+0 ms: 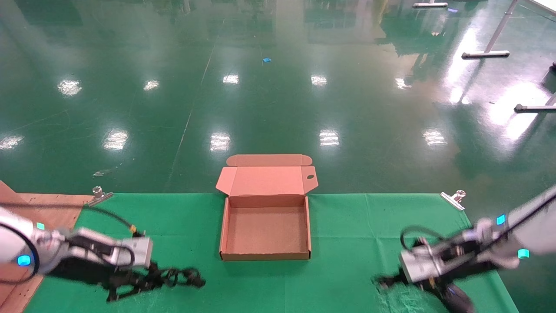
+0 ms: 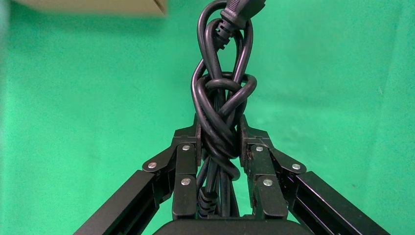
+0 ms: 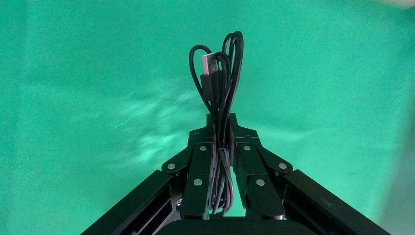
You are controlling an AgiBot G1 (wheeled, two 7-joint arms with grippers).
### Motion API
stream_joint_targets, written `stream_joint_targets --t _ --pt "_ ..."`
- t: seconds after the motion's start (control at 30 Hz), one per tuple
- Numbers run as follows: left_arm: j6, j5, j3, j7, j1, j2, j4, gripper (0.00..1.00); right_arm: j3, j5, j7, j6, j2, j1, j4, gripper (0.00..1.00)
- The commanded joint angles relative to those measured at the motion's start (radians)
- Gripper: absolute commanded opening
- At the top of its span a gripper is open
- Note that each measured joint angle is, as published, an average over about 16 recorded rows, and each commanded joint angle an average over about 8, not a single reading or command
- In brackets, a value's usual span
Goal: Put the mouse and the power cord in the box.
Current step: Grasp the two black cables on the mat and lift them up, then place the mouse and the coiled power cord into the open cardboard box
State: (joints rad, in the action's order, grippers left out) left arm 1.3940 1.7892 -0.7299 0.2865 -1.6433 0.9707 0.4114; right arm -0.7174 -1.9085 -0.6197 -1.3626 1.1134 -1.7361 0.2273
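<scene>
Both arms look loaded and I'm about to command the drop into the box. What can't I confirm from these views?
- Mouse body: head view shows only a dark shape under the right gripper at the bottom edge; right wrist view shows just its thin cable clamped.
- Power cord: plug cut off by the picture's top edge; in the head view, a blurred tangle at the left gripper.
- Box: near wall hides a strip of floor.

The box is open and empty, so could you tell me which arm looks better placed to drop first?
Probably the left: its gripper holds the power cord nearer the box than the right gripper.
</scene>
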Motion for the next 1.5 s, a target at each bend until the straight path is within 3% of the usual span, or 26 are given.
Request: stream_joint_targets --t 0.03,0.23,0.57,1.0,1.2,1.5 --pt "0.02 0.005 -0.002 -0.015 -0.026 -0.004 0.04 0.0 0.009 0.014 0.004 -0.035 -0.007 -0.034 0.023 0.0" --pt "0.065 -0.014 0.016 -0.093 -0.117 0.006 0.16 0.0 0.028 0.041 0.102 -0.083 0.032 -0.111 0.133 0.0" --pt "0.097 -0.005 0.017 -0.163 -0.276 0.105 0.256 0.0 0.033 0.032 0.303 -0.054 0.164 -0.221 0.268 0.0" --pt "0.099 0.008 0.002 -0.137 -0.299 0.146 0.27 0.0 0.03 0.028 0.363 -0.068 0.185 -0.265 0.31 0.0" --pt "-0.137 0.11 -0.031 -0.115 -0.181 0.199 0.279 0.0 0.038 0.035 0.367 -0.067 0.171 -0.274 0.315 0.0" --pt "-0.642 0.266 -0.041 -0.24 0.05 0.334 0.259 0.0 0.049 0.053 0.354 -0.064 0.146 -0.247 0.327 0.0"
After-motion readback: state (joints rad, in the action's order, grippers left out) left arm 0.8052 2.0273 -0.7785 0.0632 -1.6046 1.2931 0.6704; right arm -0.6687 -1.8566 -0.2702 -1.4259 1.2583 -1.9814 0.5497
